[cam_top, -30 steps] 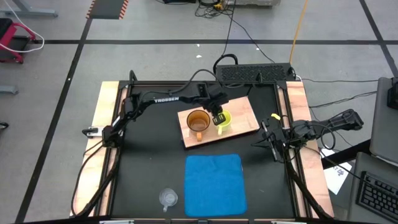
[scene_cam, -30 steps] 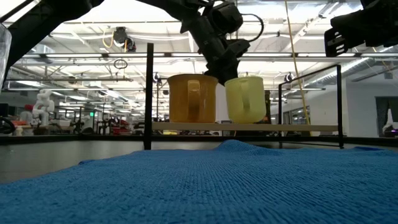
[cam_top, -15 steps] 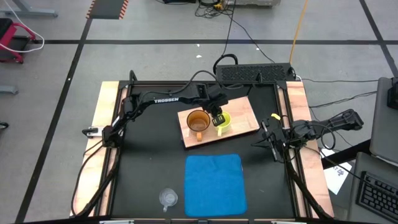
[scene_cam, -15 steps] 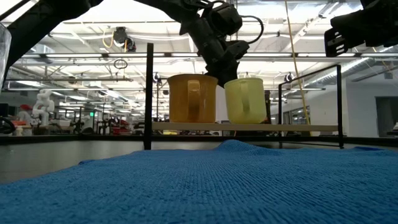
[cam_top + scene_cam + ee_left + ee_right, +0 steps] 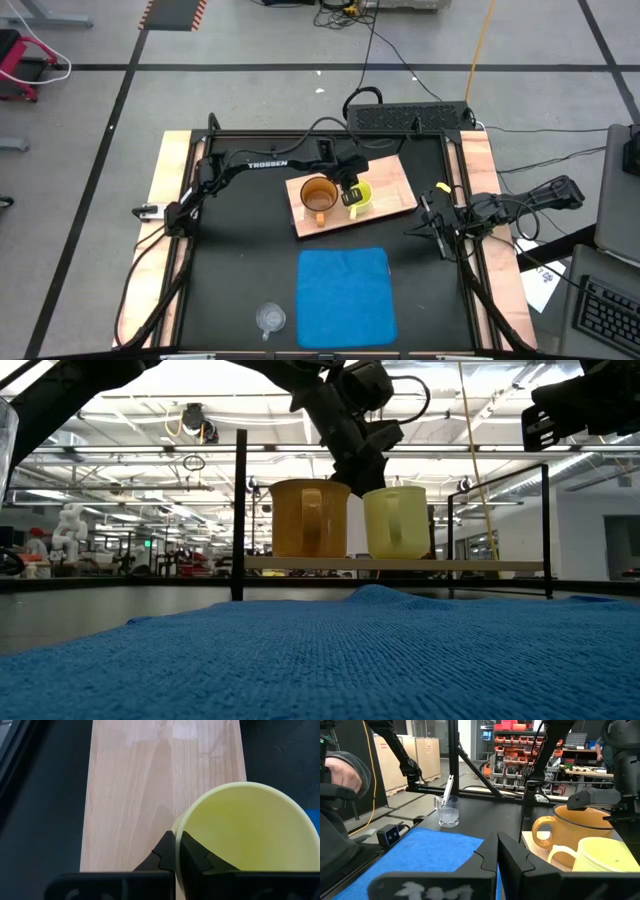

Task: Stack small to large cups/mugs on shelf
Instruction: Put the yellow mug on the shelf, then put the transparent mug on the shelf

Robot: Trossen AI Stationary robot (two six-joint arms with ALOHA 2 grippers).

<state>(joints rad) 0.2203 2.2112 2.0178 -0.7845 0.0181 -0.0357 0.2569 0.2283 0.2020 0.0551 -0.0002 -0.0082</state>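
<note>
The left gripper (image 5: 349, 187) is pinching the yellow mug's (image 5: 358, 194) rim, fingers clamped on the wall. That mug is sitting on the wooden shelf (image 5: 395, 180), just right of the amber mug (image 5: 318, 195). The clear cup (image 5: 270, 318) is sitting near-left, beside the blue mat (image 5: 345, 296). The right gripper (image 5: 428, 226) is waiting at the table's right edge, fingers together.

Amber-brown mug (image 5: 318, 194), pale yellow mug (image 5: 360, 195), light grained wood shelf (image 5: 395, 180), blue woven mat (image 5: 345, 295), clear cup (image 5: 270, 318).

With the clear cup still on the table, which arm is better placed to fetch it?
Probably right: the right gripper hangs free at the table's right edge, while the left gripper is shut on the yellow mug's rim. The clear cup sits nearer the left side, though.
</note>
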